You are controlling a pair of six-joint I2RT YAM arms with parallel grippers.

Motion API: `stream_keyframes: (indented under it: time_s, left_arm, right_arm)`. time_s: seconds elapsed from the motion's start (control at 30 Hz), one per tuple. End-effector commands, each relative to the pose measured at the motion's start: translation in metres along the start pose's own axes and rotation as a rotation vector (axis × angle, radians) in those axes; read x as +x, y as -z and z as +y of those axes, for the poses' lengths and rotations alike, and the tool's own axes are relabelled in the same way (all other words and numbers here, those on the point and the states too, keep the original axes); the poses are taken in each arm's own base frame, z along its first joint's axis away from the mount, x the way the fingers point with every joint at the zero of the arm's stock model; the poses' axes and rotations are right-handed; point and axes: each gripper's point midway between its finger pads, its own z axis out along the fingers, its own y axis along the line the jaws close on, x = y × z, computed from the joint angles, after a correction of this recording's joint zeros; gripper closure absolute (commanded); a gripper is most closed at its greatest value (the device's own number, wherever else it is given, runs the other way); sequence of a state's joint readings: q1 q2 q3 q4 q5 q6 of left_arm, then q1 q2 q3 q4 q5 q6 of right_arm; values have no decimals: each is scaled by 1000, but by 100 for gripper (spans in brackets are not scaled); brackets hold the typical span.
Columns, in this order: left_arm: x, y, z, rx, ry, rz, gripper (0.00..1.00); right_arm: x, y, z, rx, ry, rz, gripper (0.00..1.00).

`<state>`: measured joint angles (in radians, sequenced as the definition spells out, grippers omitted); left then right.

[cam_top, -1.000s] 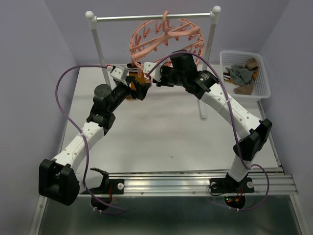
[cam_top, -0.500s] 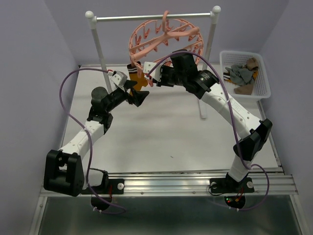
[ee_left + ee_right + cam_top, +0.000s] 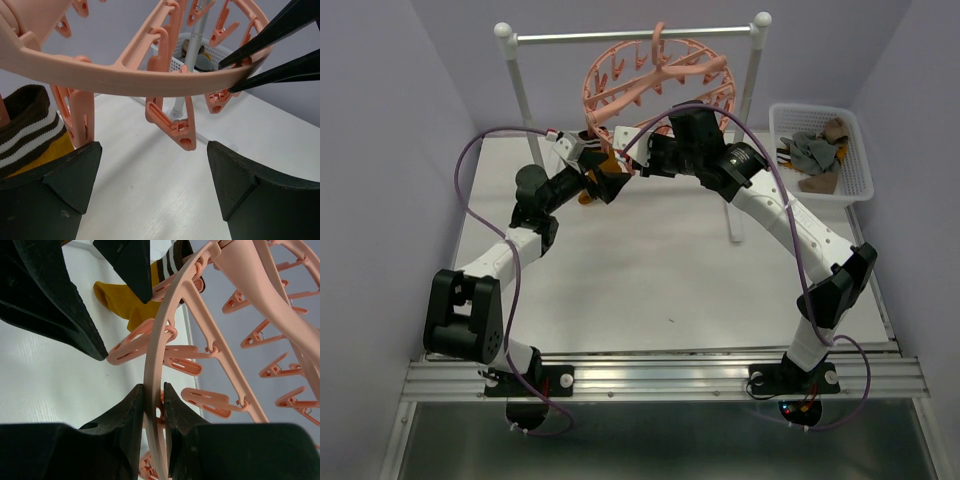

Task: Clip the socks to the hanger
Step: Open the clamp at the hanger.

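Left arm: since 1.0 s before, the shoulder block had swung up and inward from the near-left corner and the elbow had folded tighter; the wrist remained at the ring's near-left edge.
Left end effector (image 3: 601, 181) (image 3: 152, 165): spread wide, nothing between its 2 fingers.
Right end effector (image 3: 646, 160) (image 3: 152, 390): pinched shut on the ring of the hanger (image 3: 660, 70) (image 3: 125, 80) (image 3: 160, 340), steadying it below the rail (image 3: 630, 36).
Mustard sock (image 3: 586, 194) (image 3: 30, 135) (image 3: 125, 300): 1 sock with a dark striped cuff, cuff up at the ring, just beside the left finger and hanging above the desk (image 3: 650, 270). It looked clipped, but the bite of the clip was hidden, so this could not be confirmed.
Empty clip (image 3: 172, 125): dangled inside the open gap of the left fingers.
Remaining socks (image 3: 810, 150): grey and brown, in the basket (image 3: 860, 175) at far right, well apart from the hanger.
Step in hand (judgement): letting go after clip 1 and clearing out.
Doing it well (judgement): back the open fingers down and away from the ring, brushing neither cuff nor dangling clip; keep the right pinch on until the sock hangs without support; confirm the cuff sits deep in the clip before reaching for the basket.
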<state>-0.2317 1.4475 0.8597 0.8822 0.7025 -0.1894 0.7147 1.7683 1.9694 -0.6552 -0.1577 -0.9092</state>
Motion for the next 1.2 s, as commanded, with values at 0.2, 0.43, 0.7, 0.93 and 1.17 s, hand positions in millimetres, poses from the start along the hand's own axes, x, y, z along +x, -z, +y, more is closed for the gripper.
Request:
stream_keyframes:
  time_s: [0.2,0.43,0.7,0.93,1.17]
  left_arm:
    - [-49,-24,-1,64,-20,-129,1]
    - [-50,-36,-9,103,15,-132,1]
    - [-54,-40,-9,110,57,-143,1]
    - [-51,-42,-5,87,76,-145,9]
    - [-54,-42,-6,79,81,-154,17]
  right_arm:
    - [-22,13,-17,43,-7,-59,99]
    - [-20,11,-18,49,-9,-50,99]
    - [-12,9,-13,45,-19,-27,99]
    - [-11,9,-14,56,-26,-18,99]
    - [-8,10,-15,63,-31,-10,99]
